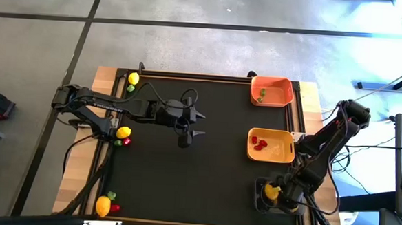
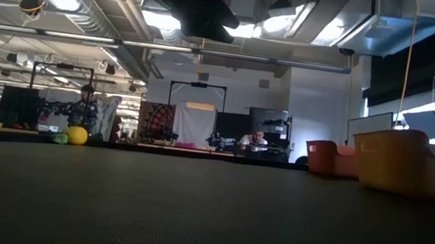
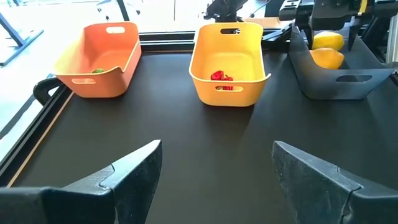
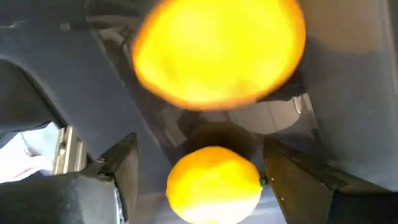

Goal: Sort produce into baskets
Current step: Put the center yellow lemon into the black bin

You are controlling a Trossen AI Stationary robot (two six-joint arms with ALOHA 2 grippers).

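High view: three baskets line the table's right side; loose produce lies along the left edge, so sorting is partly done.
Right gripper point(image 1: 274, 193): over the dark basket point(image 1: 260, 198) at the near right corner, fingers parted around a lemon point(image 4: 217, 53) that shows no grip on it, apparently to let it fall in.
Dark basket contents: another lemon point(image 4: 214, 183) already lies inside, beside the one between the fingers.
Left gripper point(image 1: 195, 124): spread wide and empty above bare mat point(image 1: 183, 180) mid-table, facing the baskets, well apart from any piece.
Orange basket point(image 1: 271, 91): far right corner, a green piece point(image 1: 261, 95) inside.
Yellow basket point(image 1: 271, 144): between the other two, holding red pieces point(image 1: 257, 141).
Sorting rule, judged: one colour per basket, lemons to the dark one.
Unsorted, far left: a yellow fruit point(image 1: 133, 78) with green beside it.
Unsorted, mid left: a second yellow fruit point(image 1: 123, 132) touching red and green bits.
Unsorted, near left: a third yellow fruit point(image 1: 103, 205) with red and green alongside.
Next, judged: the left arm sits nearest these clusters.
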